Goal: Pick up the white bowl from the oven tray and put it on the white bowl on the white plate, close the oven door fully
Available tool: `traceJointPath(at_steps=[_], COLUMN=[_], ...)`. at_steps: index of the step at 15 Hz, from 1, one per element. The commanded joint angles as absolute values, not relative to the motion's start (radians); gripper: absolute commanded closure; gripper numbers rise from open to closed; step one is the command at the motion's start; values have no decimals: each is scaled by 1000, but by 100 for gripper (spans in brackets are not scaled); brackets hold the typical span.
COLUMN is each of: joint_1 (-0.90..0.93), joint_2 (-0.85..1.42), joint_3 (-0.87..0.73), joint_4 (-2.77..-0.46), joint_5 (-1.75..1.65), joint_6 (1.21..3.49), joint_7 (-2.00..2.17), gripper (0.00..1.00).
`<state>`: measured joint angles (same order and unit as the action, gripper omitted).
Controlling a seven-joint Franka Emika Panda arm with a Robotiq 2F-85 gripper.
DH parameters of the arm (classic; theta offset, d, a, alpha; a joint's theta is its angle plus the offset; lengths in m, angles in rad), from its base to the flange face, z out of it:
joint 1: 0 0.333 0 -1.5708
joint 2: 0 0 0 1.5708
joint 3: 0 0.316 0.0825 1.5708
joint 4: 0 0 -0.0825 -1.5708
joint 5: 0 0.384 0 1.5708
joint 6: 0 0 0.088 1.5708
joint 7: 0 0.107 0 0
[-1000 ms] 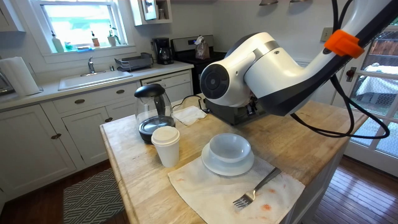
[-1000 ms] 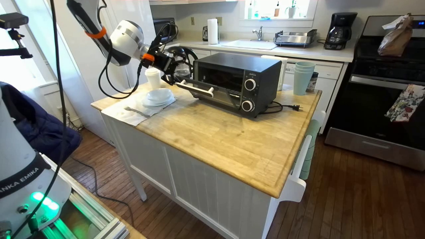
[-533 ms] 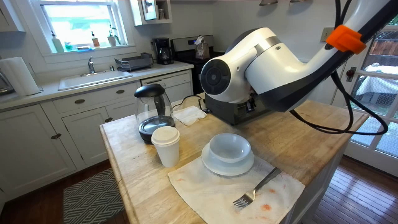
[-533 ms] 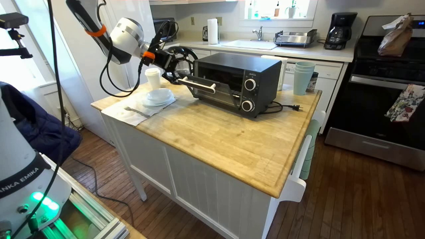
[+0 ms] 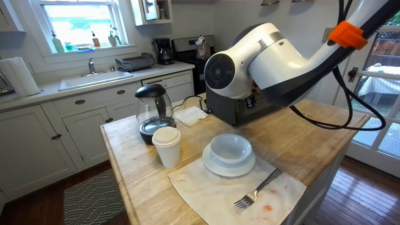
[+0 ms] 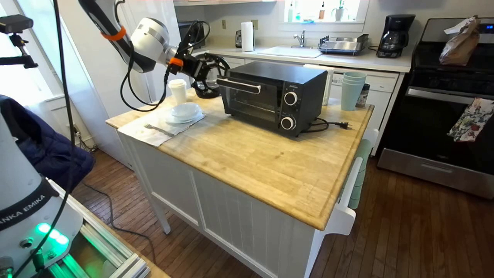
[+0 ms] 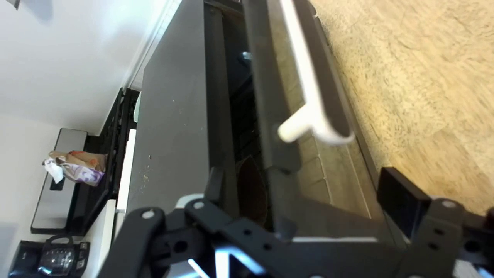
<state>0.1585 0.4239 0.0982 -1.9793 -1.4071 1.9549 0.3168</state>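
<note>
The black toaster oven [image 6: 276, 71] stands on the wooden island. Its door, with a pale bar handle [image 6: 239, 85], is tilted up almost shut, with a narrow gap at the top. The gap also shows beside the door [image 7: 266, 77] in the wrist view. My gripper [image 7: 308, 191] is open and empty at the door's near end, its fingers on either side of the door edge; I cannot tell whether it touches. A white bowl [image 5: 230, 150] sits on the white plate [image 5: 228, 171]; only one bowl rim shows clearly. No bowl shows inside the dark oven.
A napkin [image 5: 200, 184] under the plate holds a fork [image 5: 259, 190]. A lidded paper cup [image 5: 167, 150] and a glass kettle [image 5: 154, 115] stand close to the gripper's side of the oven. Green cups [image 6: 352, 92] and a power cord [image 6: 328, 125] are past the oven's knob end.
The oven door has swung up from partly open to almost shut. The arm and gripper have risen and moved slightly towards the oven. The bowl and plate have not moved.
</note>
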Motion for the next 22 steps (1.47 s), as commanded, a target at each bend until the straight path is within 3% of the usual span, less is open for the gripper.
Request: traceJointPath(at_steps=[1,9,22], joint_1=[130,114,67], joint_2=[418,356,123], joint_3=[92,102,76], joint_4=[-1971,-1993,-2002], joint_5=[-1438,-1391,-817], joint_6=[2001,2087,2071], joint_7=[340,368,283], gripper=[0,0,0])
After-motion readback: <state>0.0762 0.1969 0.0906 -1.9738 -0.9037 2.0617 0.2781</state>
